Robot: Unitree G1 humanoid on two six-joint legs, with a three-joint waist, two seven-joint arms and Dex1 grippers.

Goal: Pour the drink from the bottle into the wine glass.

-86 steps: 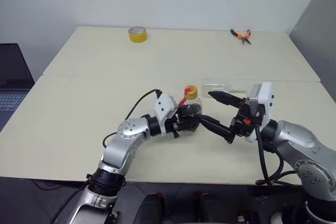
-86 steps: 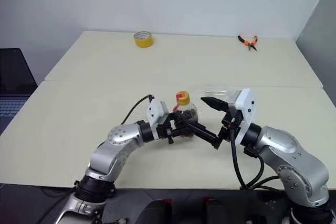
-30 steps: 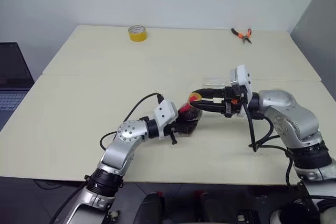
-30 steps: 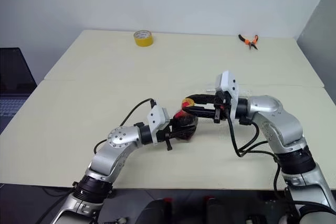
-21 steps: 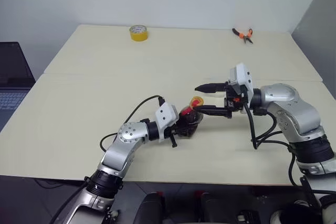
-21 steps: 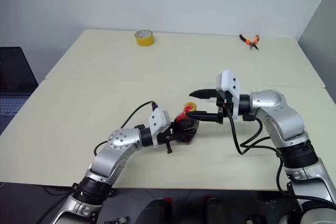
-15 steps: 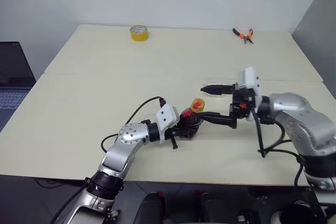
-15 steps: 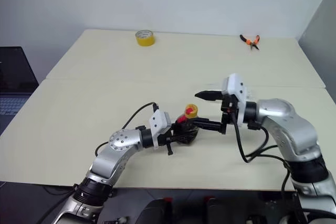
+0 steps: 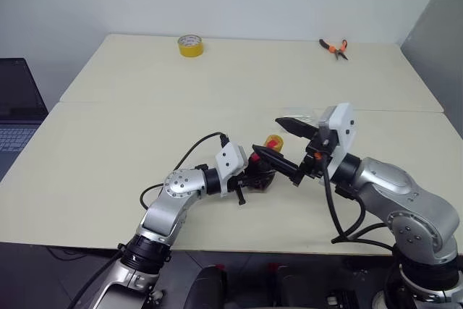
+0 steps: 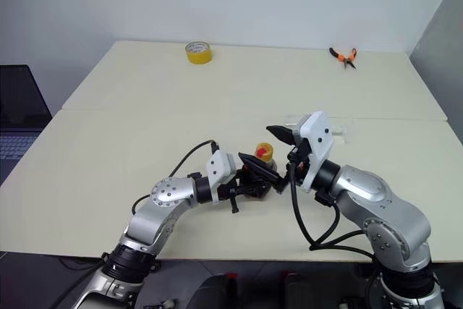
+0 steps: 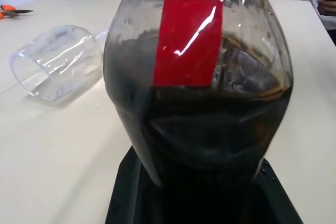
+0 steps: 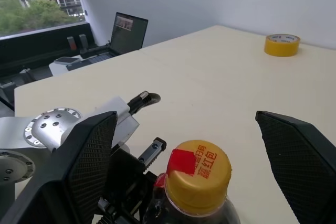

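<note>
The right gripper (image 12: 194, 145), which a second ago was pinched at the yellow cap (image 12: 198, 174), has let go, spread wide and moved in toward the cap again; its two fingers now stand well apart, one on each side of the cap and clear of it. The cap is still on the bottle (image 11: 197, 103), so the drink (image 11: 210, 145) cannot be poured yet; this looks like a re-grip for another twist, or a turn that failed to loosen it. The left gripper (image 9: 249, 176) stays pressed shut on the bottle's rounded body and holds it near the middle of the table's near half, tilted a little, with the dark liquid filling the lower part below the red label. The wine glass (image 11: 55, 69) lies on its side on the table just beyond the bottle, empty, and will need standing up before any pouring. The table is a pale cream top with a seam across its middle; a yellow tape roll (image 9: 189, 45) sits near the far edge and orange-handled pliers (image 9: 333, 48) near the far right corner. A laptop (image 9: 18, 110) sits beyond the left edge, and a plain white wall stands behind.
</note>
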